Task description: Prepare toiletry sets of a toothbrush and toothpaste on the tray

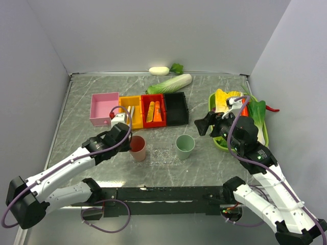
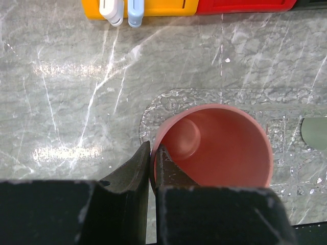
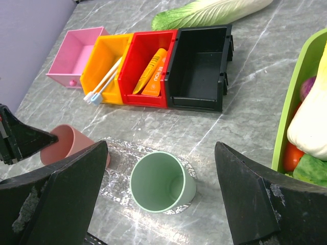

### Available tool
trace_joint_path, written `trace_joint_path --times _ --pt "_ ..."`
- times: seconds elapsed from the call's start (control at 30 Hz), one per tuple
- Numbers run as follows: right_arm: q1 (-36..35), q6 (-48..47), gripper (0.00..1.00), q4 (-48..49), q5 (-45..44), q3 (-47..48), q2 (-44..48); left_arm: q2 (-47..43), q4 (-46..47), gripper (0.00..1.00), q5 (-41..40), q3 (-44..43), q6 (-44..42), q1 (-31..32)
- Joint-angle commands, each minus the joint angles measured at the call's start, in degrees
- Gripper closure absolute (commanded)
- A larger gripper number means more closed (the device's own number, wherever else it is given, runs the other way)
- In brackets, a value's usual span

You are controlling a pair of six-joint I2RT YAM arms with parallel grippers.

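Closest to me, the left gripper is pinched onto the left rim of the pink cup, which stands upright on the left end of the tray, while a green cup stands on the tray's right end. Beyond the tray's far edge I see both toothbrushes lying in the orange bin and both toothpaste tubes in the red bin beside it. Above and right of the tray, the right gripper hangs with its jaws spread wide, holding nothing.
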State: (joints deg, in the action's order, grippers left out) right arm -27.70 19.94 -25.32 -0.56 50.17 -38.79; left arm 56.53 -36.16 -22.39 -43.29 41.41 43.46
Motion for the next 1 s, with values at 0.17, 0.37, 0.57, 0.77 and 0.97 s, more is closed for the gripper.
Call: trace_joint_path --times 0.17,0.37,0.57,0.77,0.97 --pt "0.46 0.09 0.07 1.59 0.03 0.36 -0.24 0.68 2.41 0.99 -0.72 -0.22 -1.07 -0.13" --pt "0.46 0.18 0.07 1.50 -0.06 0.10 -0.41 0.86 1.88 0.84 -0.29 -0.66 -1.33 -0.13" --pt "0.46 0.27 0.07 1.68 0.03 0.10 -0.50 0.86 1.88 0.69 0.33 -0.83 -1.59 -0.13" --pt "0.54 0.36 0.07 1.59 0.03 0.01 -0.68 0.77 2.24 0.61 0.86 -0.92 -2.03 -0.22" --pt "0.55 0.27 0.07 1.50 0.21 0.10 -0.59 0.16 2.24 0.53 1.30 -1.45 -3.00 -0.22"
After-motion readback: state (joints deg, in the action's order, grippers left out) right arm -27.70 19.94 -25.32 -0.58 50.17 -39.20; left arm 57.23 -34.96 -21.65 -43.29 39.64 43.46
